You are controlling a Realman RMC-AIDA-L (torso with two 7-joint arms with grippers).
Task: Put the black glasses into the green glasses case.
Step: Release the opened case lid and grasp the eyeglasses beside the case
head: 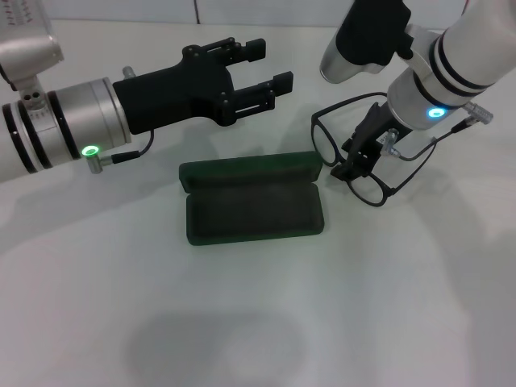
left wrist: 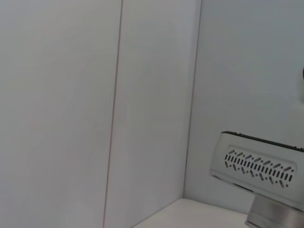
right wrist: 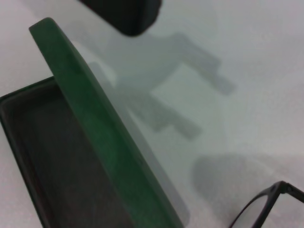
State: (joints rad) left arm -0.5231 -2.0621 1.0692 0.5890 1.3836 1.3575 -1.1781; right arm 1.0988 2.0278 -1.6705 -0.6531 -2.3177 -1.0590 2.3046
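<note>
The green glasses case lies open in the middle of the white table, lid standing at its far side and dark interior empty. The black glasses are just to its right, unfolded and tilted. My right gripper is closing on them near the bridge, close to the case's right end. In the right wrist view the case lid edge and a bit of the glasses frame show. My left gripper is open and empty, hovering behind the case.
The white table stretches toward me in front of the case. A white wall stands behind. The left wrist view shows only wall panels and a grey vented housing.
</note>
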